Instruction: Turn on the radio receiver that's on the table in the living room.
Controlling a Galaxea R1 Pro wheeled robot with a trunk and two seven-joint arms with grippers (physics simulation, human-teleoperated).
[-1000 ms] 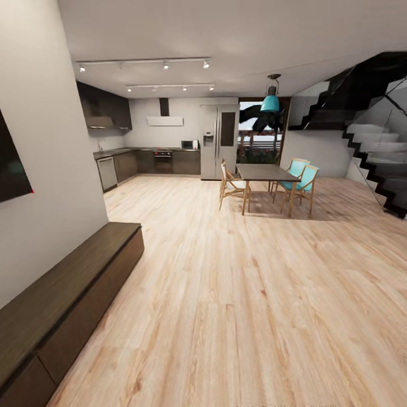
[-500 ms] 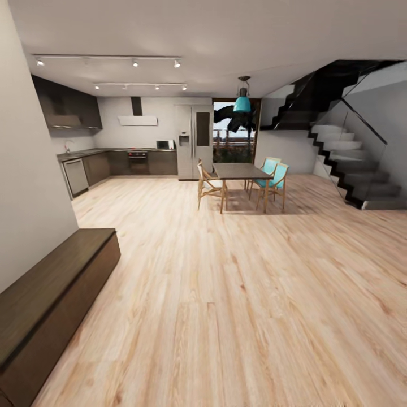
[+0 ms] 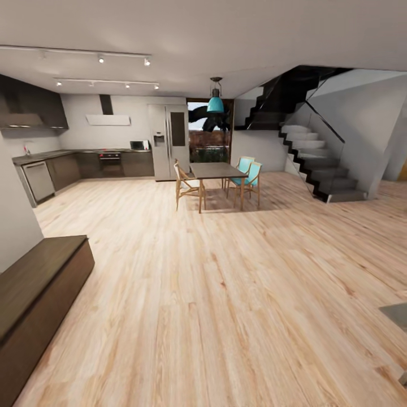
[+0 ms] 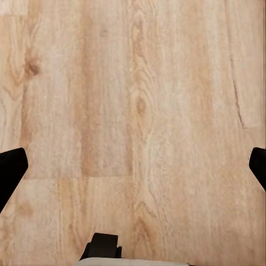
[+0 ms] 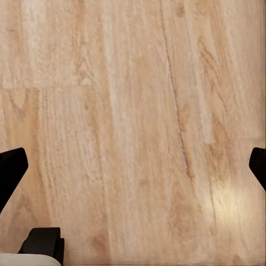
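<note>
Camera panned right, grey glossy table [image 3: 395, 314] corner entering, radio unseen

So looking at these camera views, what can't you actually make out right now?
- Head view: a glossy grey surface is cut off by the right edge; what it is or carries cannot be told.
- Head view: the small white microwave on the far kitchen counter is too small for detail.
- Wrist views: the left gripper and right gripper show black fingertips only at the frame edges, above light wood plank floor.
</note>
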